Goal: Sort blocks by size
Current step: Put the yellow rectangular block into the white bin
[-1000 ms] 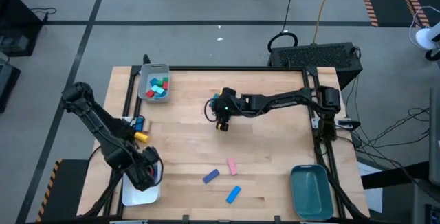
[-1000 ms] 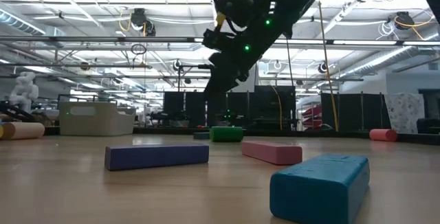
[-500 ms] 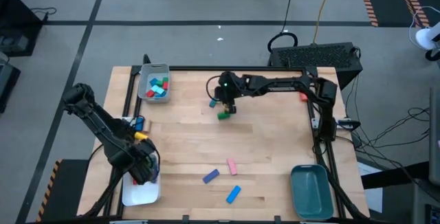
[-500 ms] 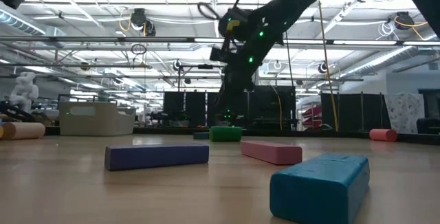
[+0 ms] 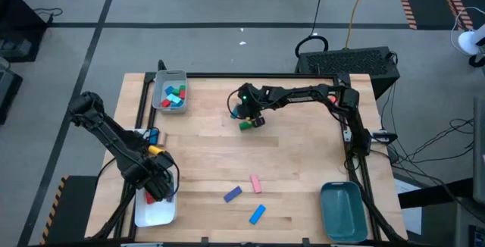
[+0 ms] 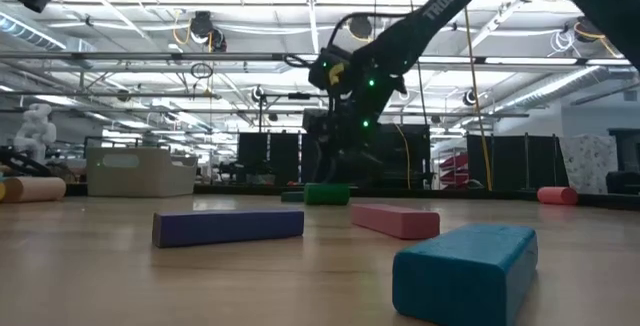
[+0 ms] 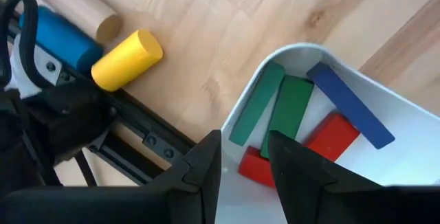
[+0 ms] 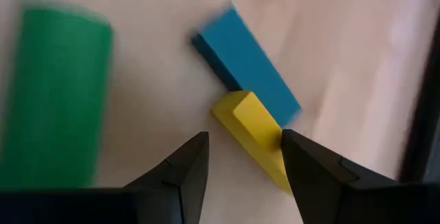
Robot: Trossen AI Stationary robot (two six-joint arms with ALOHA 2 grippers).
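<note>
Right gripper (image 5: 250, 118) low over the worktop near the middle of its far edge, fingers spread and empty, with a yellow block (image 8: 256, 133) between the fingertips in the right wrist view. A blue block (image 8: 245, 64) touches the yellow one; a green cylinder (image 5: 245, 126) lies just beside them on the wood, also seen in the low view (image 6: 327, 194). Left gripper (image 5: 158, 189) hangs over the white tray (image 5: 151, 215) at the near left corner, fingers slightly parted and holding nothing. Inside that tray: two green bars (image 7: 275, 110), a dark blue bar (image 7: 349, 104) and red blocks (image 7: 332, 136). Just beside the tray, at the left edge, a yellow cylinder (image 7: 128, 60), a blue cylinder (image 7: 56, 34) and a tan cylinder (image 7: 79, 7). A grey tray (image 5: 170, 92) at the far left corner holds short red, green and blue pieces. Toward the near edge, well apart from both grippers, lie a purple bar (image 5: 232, 194), a pink bar (image 5: 256, 183) and a teal-blue bar (image 5: 258, 214). A teal tray (image 5: 345, 211) sits at the near right corner
</note>
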